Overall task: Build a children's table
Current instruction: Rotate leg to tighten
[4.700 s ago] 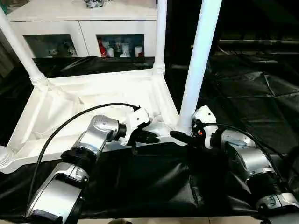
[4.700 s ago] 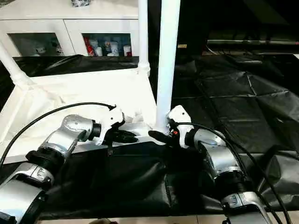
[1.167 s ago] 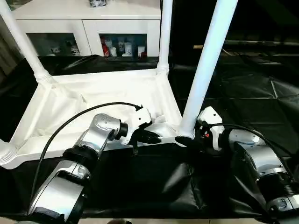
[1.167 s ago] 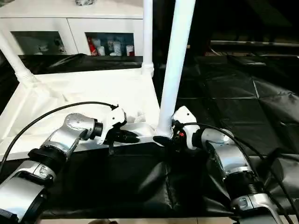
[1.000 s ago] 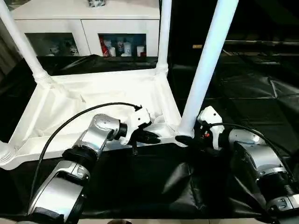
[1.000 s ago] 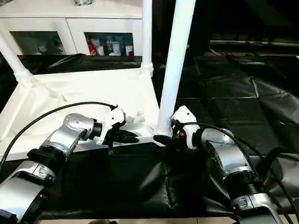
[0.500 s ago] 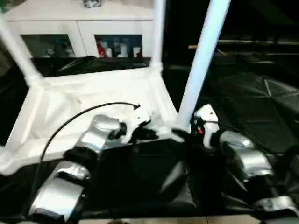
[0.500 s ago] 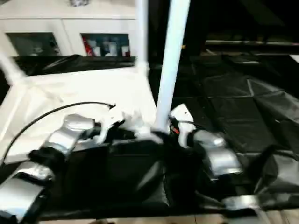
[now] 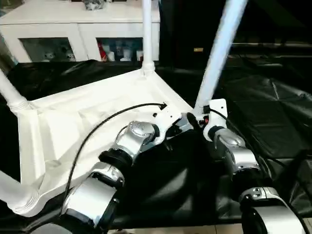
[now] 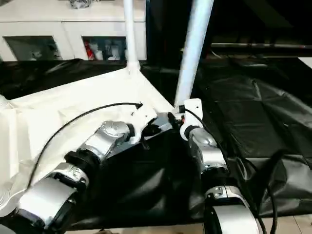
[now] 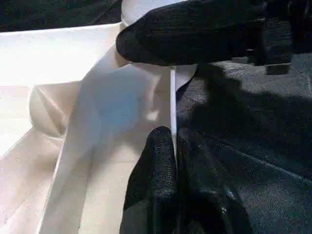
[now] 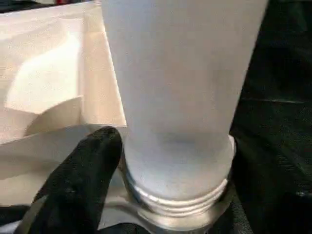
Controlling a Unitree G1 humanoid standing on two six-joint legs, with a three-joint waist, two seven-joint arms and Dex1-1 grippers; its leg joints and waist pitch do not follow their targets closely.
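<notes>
Black-covered work table (image 9: 273, 117) bearing the inverted tabletop (image 9: 73, 126); left gripper (image 11: 173, 146) pinches its rim, right gripper (image 12: 105, 161) at the fourth leg (image 9: 217, 58), grip indeterminable; next, probably seating its thread

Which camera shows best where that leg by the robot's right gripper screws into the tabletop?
The right wrist view: the leg ends in a ringed collar at its corner socket. The eye views show that joint small, behind the right gripper.

White tabletop (image 9: 87, 122) lies inverted, tubular legs (image 9: 219, 48) standing in corners.
</notes>
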